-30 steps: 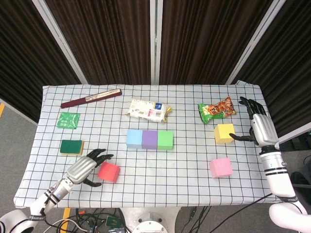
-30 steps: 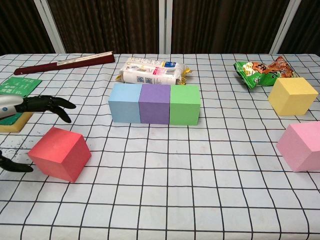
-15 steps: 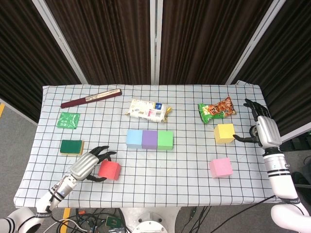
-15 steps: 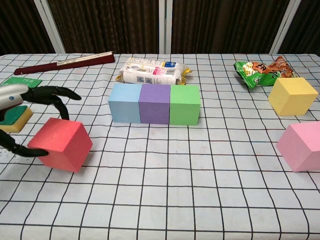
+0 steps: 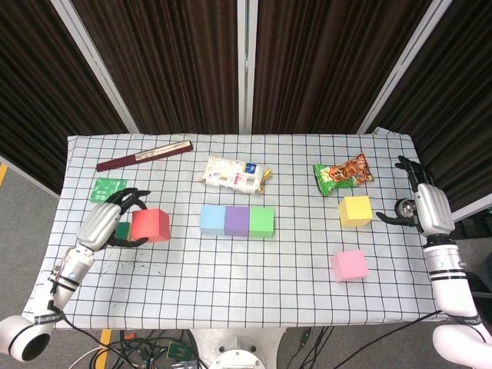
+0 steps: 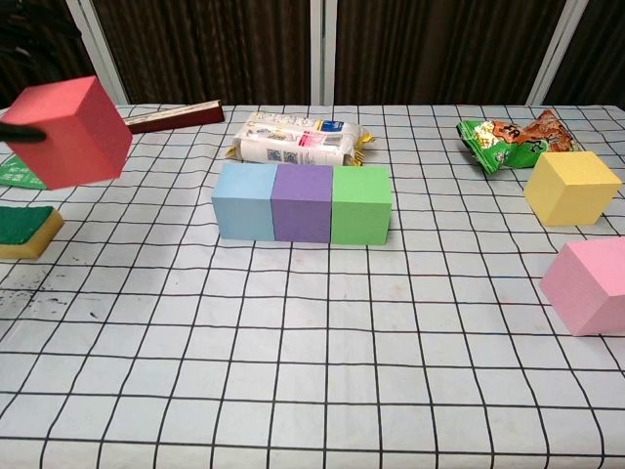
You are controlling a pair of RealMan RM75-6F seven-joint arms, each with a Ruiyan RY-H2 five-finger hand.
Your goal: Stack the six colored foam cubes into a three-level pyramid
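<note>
The place looks like a robot lab or test bay. A table (image 5: 307, 284) under a black-gridded white cloth stands before dark curtains (image 5: 177, 61) hung between pale metal posts. Loose cables (image 5: 146, 350) trail on the grey floor below, beside yellow floor tape (image 5: 104, 338).

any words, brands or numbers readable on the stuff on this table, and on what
No text reads clearly in either view.
White packet: dark print and code squares, too small to read.
Snack bag: lettering blurred.
Green packet: marks too small.
Dark red fan: no visible text.
Foam cubes: blank.
</note>
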